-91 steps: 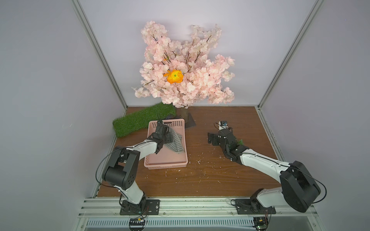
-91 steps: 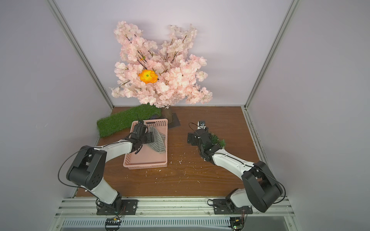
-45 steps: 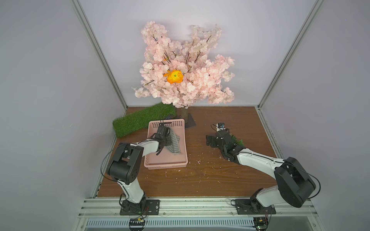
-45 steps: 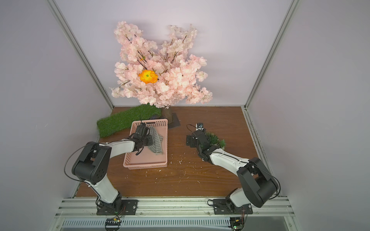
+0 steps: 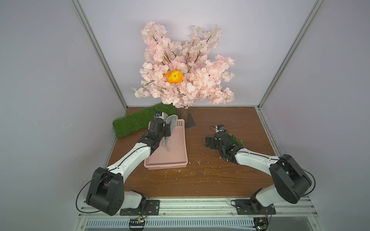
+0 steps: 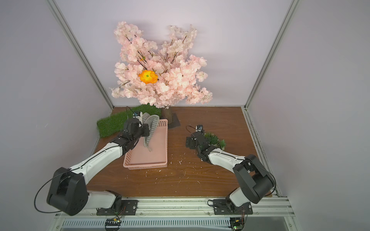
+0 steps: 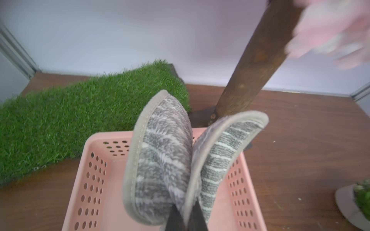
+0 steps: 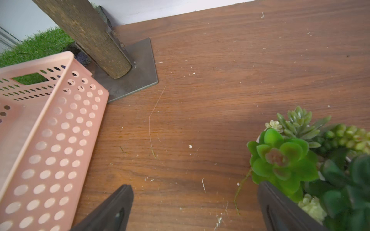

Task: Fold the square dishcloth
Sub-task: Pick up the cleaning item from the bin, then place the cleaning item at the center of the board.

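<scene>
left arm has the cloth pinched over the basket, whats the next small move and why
Probably carry the dishcloth out to the table and lay it flat: the left jaws are shut on it, it hangs bunched over the basket, and the right jaws stand open.

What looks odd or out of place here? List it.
The dishcloth hangs bunched and doubled over from the shut left gripper over the basket, not flat. Pale flecks litter the table in front of the basket. Nothing looks damaged.

No readable text, labels or numbers anywhere.
</scene>
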Robot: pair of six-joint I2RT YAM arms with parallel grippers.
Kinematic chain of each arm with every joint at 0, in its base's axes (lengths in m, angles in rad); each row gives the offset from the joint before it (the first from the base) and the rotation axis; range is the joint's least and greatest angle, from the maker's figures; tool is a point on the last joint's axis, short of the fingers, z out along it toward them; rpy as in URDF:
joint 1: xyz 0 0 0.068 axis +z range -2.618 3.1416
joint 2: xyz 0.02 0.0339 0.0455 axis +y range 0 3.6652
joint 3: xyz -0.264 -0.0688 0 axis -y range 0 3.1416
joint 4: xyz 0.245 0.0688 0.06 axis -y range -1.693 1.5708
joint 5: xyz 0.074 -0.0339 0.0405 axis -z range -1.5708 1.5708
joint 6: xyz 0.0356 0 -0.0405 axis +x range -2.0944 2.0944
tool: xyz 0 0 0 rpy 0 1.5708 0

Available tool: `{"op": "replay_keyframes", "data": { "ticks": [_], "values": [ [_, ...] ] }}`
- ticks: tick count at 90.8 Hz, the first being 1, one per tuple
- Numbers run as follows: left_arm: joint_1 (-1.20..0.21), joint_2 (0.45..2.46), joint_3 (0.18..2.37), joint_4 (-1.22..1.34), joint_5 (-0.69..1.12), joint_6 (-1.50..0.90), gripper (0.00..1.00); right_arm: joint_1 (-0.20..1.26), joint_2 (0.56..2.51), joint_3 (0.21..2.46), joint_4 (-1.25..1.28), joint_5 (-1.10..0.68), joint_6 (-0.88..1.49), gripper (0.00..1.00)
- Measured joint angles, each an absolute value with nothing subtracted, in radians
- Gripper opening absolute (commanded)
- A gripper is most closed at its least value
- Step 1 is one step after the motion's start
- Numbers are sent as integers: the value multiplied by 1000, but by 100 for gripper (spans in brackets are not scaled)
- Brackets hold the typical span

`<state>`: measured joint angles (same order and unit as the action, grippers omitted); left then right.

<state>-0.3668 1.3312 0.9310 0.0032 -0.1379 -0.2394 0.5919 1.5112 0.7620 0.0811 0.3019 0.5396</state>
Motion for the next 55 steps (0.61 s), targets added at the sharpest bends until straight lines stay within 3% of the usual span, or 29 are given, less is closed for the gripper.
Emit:
{"op": "replay_keyframes", "data": {
  "ticks": [32, 55],
  "values": [
    [-619, 1272, 1058, -7, -6, -253, 1, 592, 1525, 786, -4, 349, 578, 99],
    [-710, 1373, 987, 116, 54, -404, 1, 592, 1372, 770, -87, 428, 614, 98]
  ]
}}
